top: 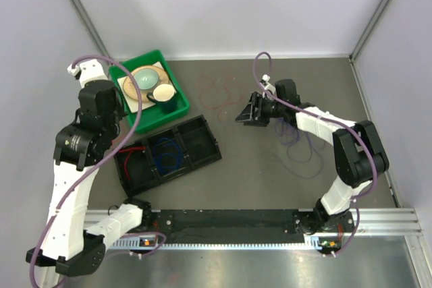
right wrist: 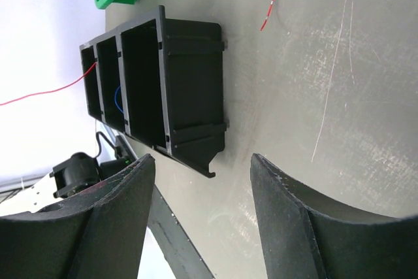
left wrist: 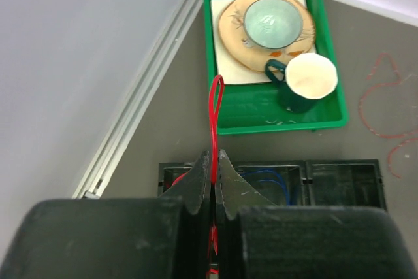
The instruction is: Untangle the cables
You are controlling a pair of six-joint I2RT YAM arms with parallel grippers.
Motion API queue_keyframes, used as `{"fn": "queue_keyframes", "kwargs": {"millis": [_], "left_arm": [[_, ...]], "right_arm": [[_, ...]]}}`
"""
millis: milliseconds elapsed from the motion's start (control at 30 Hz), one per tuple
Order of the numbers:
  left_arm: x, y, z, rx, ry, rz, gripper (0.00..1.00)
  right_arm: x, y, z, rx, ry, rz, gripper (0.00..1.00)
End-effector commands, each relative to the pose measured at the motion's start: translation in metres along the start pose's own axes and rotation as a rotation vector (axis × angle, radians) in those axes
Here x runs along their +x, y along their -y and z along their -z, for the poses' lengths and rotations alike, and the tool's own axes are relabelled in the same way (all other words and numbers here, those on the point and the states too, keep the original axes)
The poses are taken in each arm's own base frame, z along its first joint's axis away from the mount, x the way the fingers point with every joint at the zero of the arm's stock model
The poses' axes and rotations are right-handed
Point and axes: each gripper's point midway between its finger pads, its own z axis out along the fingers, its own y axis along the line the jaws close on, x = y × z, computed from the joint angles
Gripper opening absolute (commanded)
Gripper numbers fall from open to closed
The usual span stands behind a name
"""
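In the left wrist view my left gripper (left wrist: 214,161) is shut on a thin red cable (left wrist: 214,119). Its loop stands up past the fingertips, and its lower end runs into the left compartment of the black tray (top: 202,133). A blue cable (top: 165,154) lies coiled in the middle compartment. On the table a faint reddish cable (top: 219,92) lies loose near the back, and a purple cable (top: 304,160) loops under the right arm. My right gripper (top: 246,116) hovers open right of the tray, with nothing between its fingers.
A green bin (top: 177,114) at the back left holds a plate, a bowl and a dark mug. The black tray (right wrist: 189,76) sits to the left of the right gripper (right wrist: 202,168). Grey walls enclose the table on three sides. A black rail runs along the near edge.
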Motion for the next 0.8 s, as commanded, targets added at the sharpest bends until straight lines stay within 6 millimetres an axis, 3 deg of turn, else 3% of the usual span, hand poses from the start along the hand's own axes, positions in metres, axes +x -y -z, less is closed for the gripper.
{"fn": "queue_keyframes", "kwargs": {"millis": [0,367,567,767], "left_arm": [[0.012,-0.011,-0.010,-0.084,-0.012,-0.024,0.00],[0.082,0.011,-0.053,-0.040,-0.156,-0.037,0.00],[0.127,0.003,-0.073,-0.062,-0.263,-0.016,0.00],[0.156,0.005,-0.091,-0.071,-0.332,0.019,0.00]], "right_arm": [[-0.001,-0.010,-0.005,-0.033,0.002,0.039,0.60],[0.001,-0.008,-0.005,-0.031,-0.007,0.042,0.60],[0.003,-0.007,-0.006,-0.030,-0.013,0.040,0.60],[0.003,-0.008,-0.007,-0.038,-0.014,0.038,0.60]]}}
